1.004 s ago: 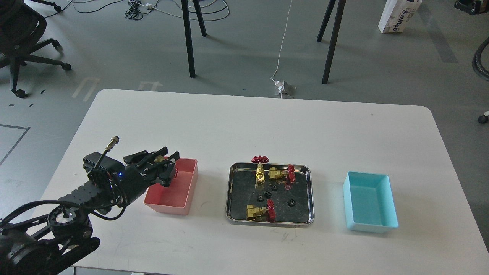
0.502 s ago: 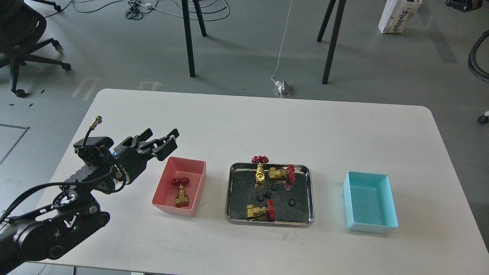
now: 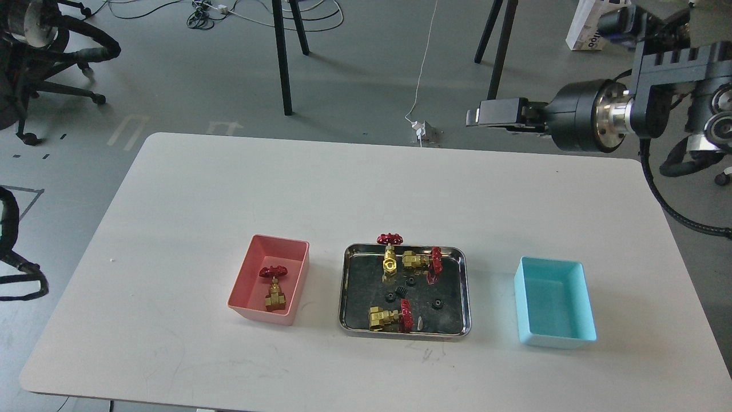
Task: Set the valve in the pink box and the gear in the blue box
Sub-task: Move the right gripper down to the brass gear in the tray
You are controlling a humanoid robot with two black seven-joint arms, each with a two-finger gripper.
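One valve [image 3: 273, 287] lies inside the pink box [image 3: 247, 273] at the table's front left. Three more valves lie in the steel tray [image 3: 346, 286]: one leaning on the back rim [image 3: 389, 253], one behind the middle [image 3: 420, 261], one at the front [image 3: 390, 318]. Several black gears [image 3: 409, 281] lie on the tray floor. The blue box [image 3: 553, 337] stands empty at the front right. My right gripper [image 3: 479, 117] hangs high over the table's far right edge, seen side-on, far from the tray. My left gripper is out of view.
The right arm's thick wrist [image 3: 595, 117] and cables [image 3: 669, 194] reach in from the upper right. Dark arm parts and cables show at the left edge [image 3: 17, 269] and top left [image 3: 34, 28]. Stand legs [image 3: 283, 63] rise behind the table.
The left gripper let the valve go into the pink box, then drew back out of view to the left. The right arm has come into view at the upper right.
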